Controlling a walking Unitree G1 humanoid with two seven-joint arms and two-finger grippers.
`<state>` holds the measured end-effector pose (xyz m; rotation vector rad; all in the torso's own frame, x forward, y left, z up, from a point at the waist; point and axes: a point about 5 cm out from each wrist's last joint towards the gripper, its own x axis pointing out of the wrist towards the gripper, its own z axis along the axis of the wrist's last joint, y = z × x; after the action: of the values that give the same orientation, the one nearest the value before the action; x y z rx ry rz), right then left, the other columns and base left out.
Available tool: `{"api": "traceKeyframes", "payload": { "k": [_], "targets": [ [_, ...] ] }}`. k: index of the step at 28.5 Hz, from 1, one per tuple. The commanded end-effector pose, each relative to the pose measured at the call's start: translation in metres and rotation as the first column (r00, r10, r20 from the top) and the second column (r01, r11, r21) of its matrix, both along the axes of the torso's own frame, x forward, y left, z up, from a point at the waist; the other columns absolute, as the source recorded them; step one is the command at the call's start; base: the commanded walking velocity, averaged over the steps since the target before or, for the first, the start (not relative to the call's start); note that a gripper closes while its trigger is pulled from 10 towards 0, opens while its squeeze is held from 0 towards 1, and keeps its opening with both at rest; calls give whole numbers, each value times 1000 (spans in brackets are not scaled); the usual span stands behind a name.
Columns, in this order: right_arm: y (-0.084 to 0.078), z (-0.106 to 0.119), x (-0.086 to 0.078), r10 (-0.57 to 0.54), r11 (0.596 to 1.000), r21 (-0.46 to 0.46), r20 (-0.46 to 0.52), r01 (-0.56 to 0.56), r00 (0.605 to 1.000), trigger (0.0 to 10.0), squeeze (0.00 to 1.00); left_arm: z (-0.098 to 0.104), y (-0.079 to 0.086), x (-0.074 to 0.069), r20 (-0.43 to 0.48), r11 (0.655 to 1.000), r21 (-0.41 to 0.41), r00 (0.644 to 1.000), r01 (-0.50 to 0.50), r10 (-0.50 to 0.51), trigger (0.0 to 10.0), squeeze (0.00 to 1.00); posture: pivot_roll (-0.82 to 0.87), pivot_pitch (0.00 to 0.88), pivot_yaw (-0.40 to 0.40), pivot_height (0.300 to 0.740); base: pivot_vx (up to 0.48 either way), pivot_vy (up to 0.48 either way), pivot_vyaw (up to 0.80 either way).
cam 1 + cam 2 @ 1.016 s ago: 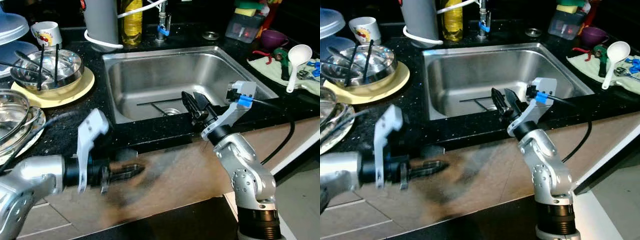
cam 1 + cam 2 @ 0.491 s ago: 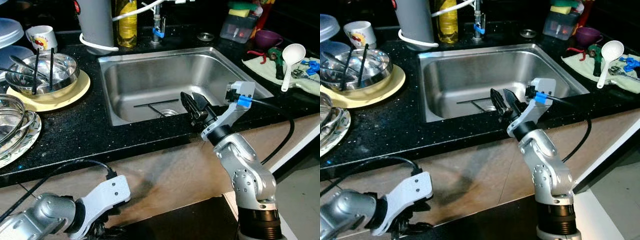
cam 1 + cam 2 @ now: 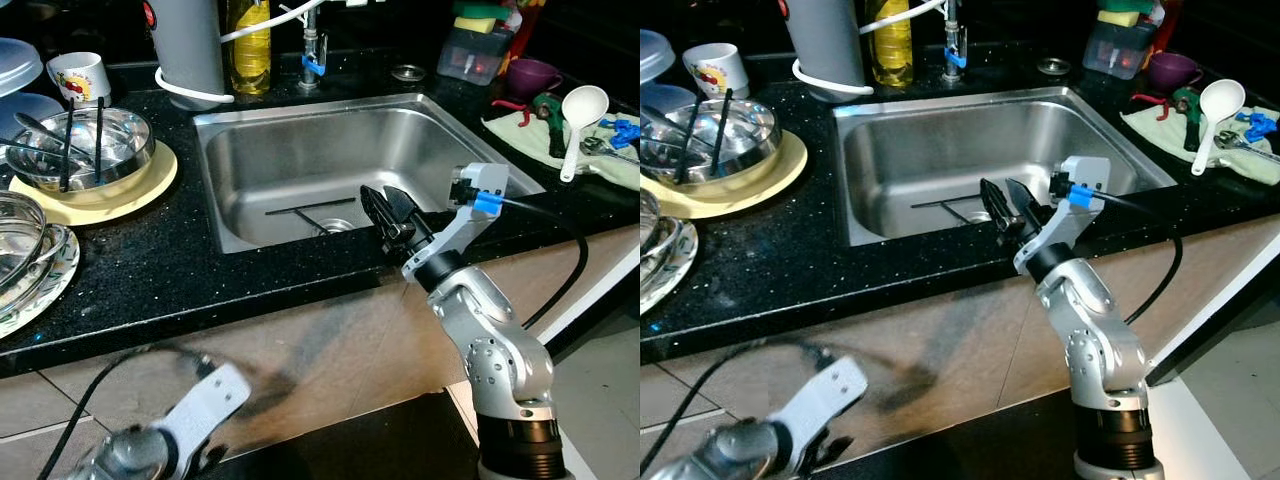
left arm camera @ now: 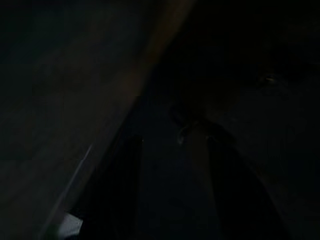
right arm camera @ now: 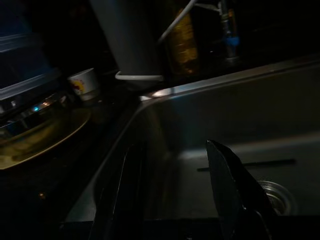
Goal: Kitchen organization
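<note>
A: Right gripper (image 3: 385, 203)?
B: Raised at the front rim of the rectangular stainless steel sink (image 3: 300, 115), pointing into the basin. Jaws stand apart, nothing between them; the right wrist view shows the same gap over the sink floor near the round drain (image 5: 276, 196).
A: Left gripper?
B: Left arm (image 3: 170, 435) hangs low and blurred in front of the tan cabinet front (image 3: 330, 350), below the desk edge. Left wrist view is nearly black; two dark fingers (image 4: 125, 190) show with a gap, so the jaws look apart and hold nothing.
A: What lies in the sink?
B: Thin dark sticks (image 3: 300, 208) on the basin floor beside the drain.
A: The dishes?
B: On the black speckled desk (image 3: 170, 255), left of the sink. Shiny steel bowl (image 3: 85, 140) with black chopsticks (image 3: 98, 135) leaning in it, set on a pale yellow round plate (image 3: 130, 190). White printed mug (image 3: 78, 75) behind it. Shiny steel bowl (image 3: 20, 225) on a plate at the far left edge.
A: Behind the sink?
B: Grey cylinder container (image 3: 190, 45) and yellow oil bottle (image 3: 248, 40), next to the tap (image 3: 312, 50).
A: Right side?
B: White plastic ladle (image 3: 578, 120) on a pale green cloth (image 3: 540, 135), purple cup (image 3: 532, 75) behind.
</note>
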<state>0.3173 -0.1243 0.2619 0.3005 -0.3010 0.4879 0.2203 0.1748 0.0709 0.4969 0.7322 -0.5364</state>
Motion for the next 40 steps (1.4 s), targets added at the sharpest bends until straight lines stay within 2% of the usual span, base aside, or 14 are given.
{"api": "traceKeyframes", "payload": {
  "k": [1,7,12,14,15,16,17,19,20,22,31,34,36,40],
  "targets": [
    [2,1,-3,21,1000,-4,5,-21,1000,10000,0,-18,6,-7,-53,995,-1,993,-103,103,10000,0,-73,196,-36,740,0,0,0],
    [5,-3,-3,41,999,-30,-18,-42,999,10000,0,-36,6,-9,-37,979,-71,982,-189,187,10000,0,-74,197,-36,740,0,0,0],
    [10,17,-18,230,950,202,67,-239,971,10000,0,-30,-1,2,40,978,-125,984,-170,176,10000,0,-75,199,-33,740,0,0,0],
    [16,21,-28,350,902,235,94,-362,932,10000,0,-29,-2,3,45,977,-135,984,-165,172,10000,0,-75,199,-33,740,0,0,0],
    [27,17,-56,596,779,156,117,-607,795,10000,0,-30,-3,4,40,978,-139,986,-157,164,10000,0,-79,199,-30,740,0,0,0],
    [30,14,-66,664,731,118,104,-672,741,10000,0,-31,-3,4,38,978,-139,986,-155,162,10000,0,-79,199,-30,740,0,0,0],
    [30,14,-66,664,731,118,104,-672,741,10000,0,-31,-3,4,38,978,-139,986,-155,162,10000,0,-79,199,-30,740,0,0,0],
    [35,-22,-82,746,652,-51,-130,-756,653,10000,0,-33,-3,5,35,978,-148,987,-149,156,10000,0,-82,200,-30,740,0,0,0],
    [35,-22,-82,746,652,-51,-130,-756,653,10000,0,-33,-3,5,35,978,-148,987,-149,156,10000,0,-82,200,-30,740,0,0,0],
    [32,-54,-80,692,647,-123,-319,-752,648,10000,0,-35,-2,6,32,977,-161,988,-141,148,10000,0,-82,200,-30,740,0,0,0],
    [25,-111,-82,516,600,-263,-594,-755,617,10000,0,-42,3,7,5,974,-160,986,-161,164,10000,0,-81,198,-31,740,0,0,0],
    [19,-147,-78,370,640,-323,-666,-697,648,10000,0,-47,4,10,1,969,-162,982,-187,190,10000,0,-81,198,-33,740,0,0,0],
    [19,-147,-78,370,640,-323,-666,-697,648,10000,0,-47,4,10,1,969,-162,982,-187,190,10000,0,-81,198,-33,740,0,0,0],
    [9,-204,-70,112,804,-348,-708,-483,697,10000,0,-62,4,10,-63,945,-182,963,-271,263,10000,0,-77,196,-32,740,0,0,0]
  ]
}}
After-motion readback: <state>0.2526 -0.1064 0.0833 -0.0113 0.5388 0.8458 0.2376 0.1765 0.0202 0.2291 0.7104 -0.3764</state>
